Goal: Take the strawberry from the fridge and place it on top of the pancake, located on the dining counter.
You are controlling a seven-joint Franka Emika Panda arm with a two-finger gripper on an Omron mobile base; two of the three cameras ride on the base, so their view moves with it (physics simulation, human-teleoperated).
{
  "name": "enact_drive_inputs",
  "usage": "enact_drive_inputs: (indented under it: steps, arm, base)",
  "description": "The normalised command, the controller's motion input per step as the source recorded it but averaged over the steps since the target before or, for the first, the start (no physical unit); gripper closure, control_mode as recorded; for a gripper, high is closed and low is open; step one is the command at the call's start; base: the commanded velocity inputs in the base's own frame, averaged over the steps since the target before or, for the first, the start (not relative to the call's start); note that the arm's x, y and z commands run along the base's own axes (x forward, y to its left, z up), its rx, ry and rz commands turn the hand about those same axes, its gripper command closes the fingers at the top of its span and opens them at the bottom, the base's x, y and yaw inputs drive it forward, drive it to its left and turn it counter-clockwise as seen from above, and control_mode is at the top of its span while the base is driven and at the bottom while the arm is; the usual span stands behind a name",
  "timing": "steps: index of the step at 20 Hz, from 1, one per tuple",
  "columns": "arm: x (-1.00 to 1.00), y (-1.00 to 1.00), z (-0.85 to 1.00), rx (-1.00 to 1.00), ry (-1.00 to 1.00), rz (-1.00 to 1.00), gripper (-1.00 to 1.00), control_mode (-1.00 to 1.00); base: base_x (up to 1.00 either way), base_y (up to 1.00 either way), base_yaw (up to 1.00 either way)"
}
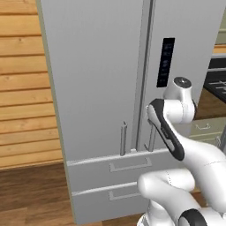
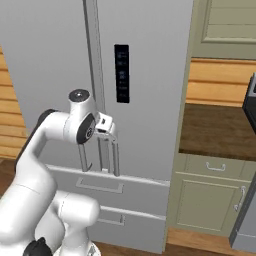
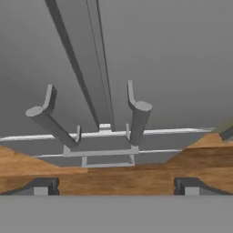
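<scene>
Opening step: the fridge point(image 1: 101, 84) is standing with both doors shut, so nothing of its inside is showing, and the strawberry is presumably behind those doors, though its exact shelf cannot be told. The gripper point(image 3: 116, 185) is hovering just in front of the fridge near the top of the two vertical bar handles, jaws spread wide and pinching nothing. In the hand view the right handle point(image 3: 138, 120) is sitting a little right of the midline between the fingertips and the left handle point(image 3: 48, 123) is well off toward the left fingertip; the door seam point(image 3: 98, 68) is running between them and the top drawer point(image 3: 109, 157) is lying below the handle ends. Judging by this, the next move is calling for closing in on one handle, centring it between the fingers, clamping, then pulling the door outward along its hinge arc; risk is the fingers straddling the seam instead of a bar. Pose: the arm is rising from the base, the elbow is folding up beside the fridge, the forearm is reaching level toward the doors, and the wrist point(image 2: 80, 122) is sitting at about handle-top height, just below the dark control panel point(image 2: 122, 73) and above the drawers.
</scene>
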Motion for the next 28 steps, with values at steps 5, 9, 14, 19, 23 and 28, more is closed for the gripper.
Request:
enact_drive_inputs:
  steps: [5, 9, 14, 19, 23, 28]
  arm:
    - [0.66, -0.08, -0.38, 0.0, 0.0, 0.07, -1.0, -1.0]
    - [0.53, -0.06, -0.28, 0.0, 0.0, 0.03, -1.0, -1.0]
    - [0.41, 0.0, -0.12, 0.0, 0.07, 0.0, -1.0, -1.0]
    - [0.37, 0.0, -0.26, 0.0, 0.11, 0.0, -1.0, -1.0]
    - [0.18, -0.07, -0.41, 0.0, 0.01, 0.0, -1.0, -1.0]
    - [0.16, -0.04, -0.37, 0.0, 0.0, 0.0, -1.0, -1.0]
  base:
    - [0.0, 0.0, 0.0]
    - [0.0, 0.0, 0.0]
    - [0.0, 0.0, 0.0]
    - [0.0, 0.0, 0.0]
    - [0.0, 0.0, 0.0]
    - [0.0, 0.0, 0.0]
